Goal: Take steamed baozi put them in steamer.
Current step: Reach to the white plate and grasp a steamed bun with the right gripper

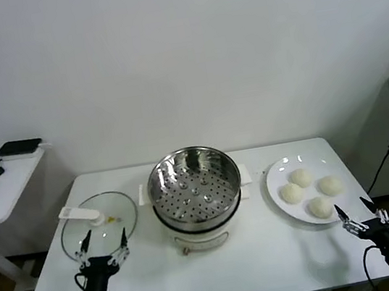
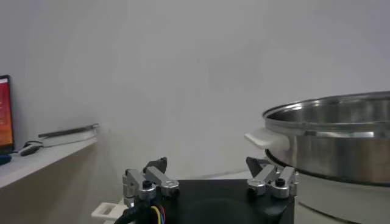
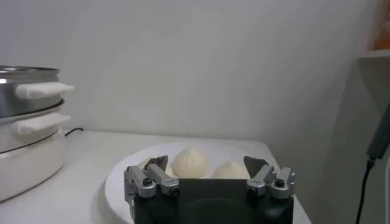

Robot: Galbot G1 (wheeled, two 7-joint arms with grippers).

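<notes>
— Steel pot: where does it stand?
— The steamer (image 1: 194,189) sits mid-table, nothing on its tray. Four buns (image 1: 311,190) lie on the white plate (image 1: 275,177) to its right.
— And the grippers?
— The right gripper (image 1: 355,211) hovers near the plate's front edge, fingers spread, holding nothing. The left gripper (image 1: 104,242) hangs spread over the glass lid (image 1: 97,222).

Four steamed baozi (image 1: 311,190), smooth, round and creamy-white, sit clustered in a loose diamond on a white plate (image 1: 275,176) at the table's right side, none stacked. Just left of them stands the steamer (image 1: 194,187), a shiny steel pot on a white base, uncovered, its perforated tray bare and its white handles jutting sideways.
</notes>
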